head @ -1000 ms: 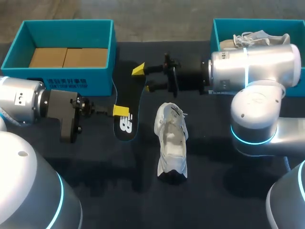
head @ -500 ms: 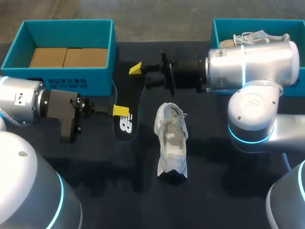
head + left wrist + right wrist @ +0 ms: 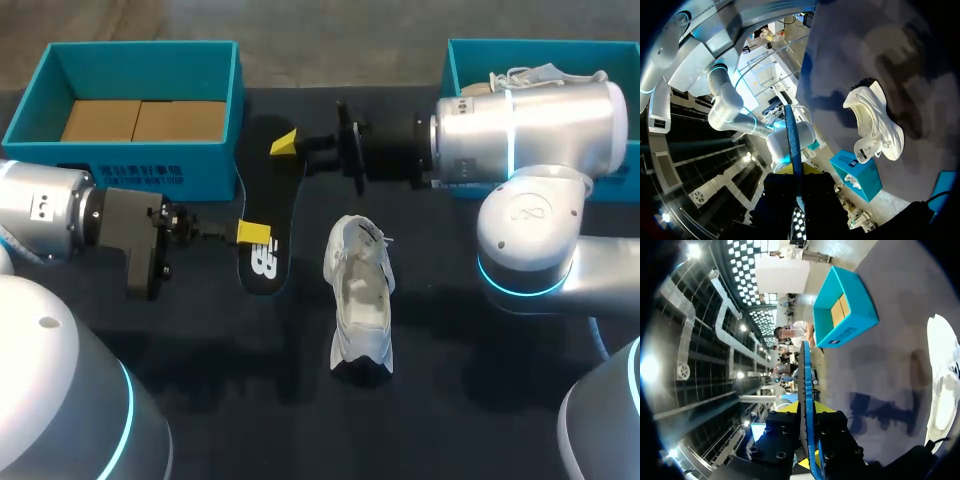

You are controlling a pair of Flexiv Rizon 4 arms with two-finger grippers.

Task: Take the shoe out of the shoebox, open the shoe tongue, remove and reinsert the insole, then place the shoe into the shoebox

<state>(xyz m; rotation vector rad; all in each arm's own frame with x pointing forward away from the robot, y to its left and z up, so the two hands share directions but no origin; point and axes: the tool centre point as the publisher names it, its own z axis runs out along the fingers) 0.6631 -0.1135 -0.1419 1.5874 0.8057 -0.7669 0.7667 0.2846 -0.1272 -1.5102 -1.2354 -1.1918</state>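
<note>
The shoe (image 3: 360,300) lies out on the worktop. Its insole (image 3: 268,215) is out beside it, clamped in the left gripper (image 3: 253,233), with the right gripper (image 3: 287,145) closing on it. Reinsertion and the return to the shoebox (image 3: 215,165) look to remain.

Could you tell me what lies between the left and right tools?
The black insole, in the head view; the left tool grips it and the right tool is closing on it.

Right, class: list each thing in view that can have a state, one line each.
insole: out of the shoe, held at one end
shoe: standing on its sole, untouched
left shoebox: lidless, cardboard inside
right shoebox: lidless, second shoe inside
left gripper: shut on insole
right gripper: closing on insole
</note>
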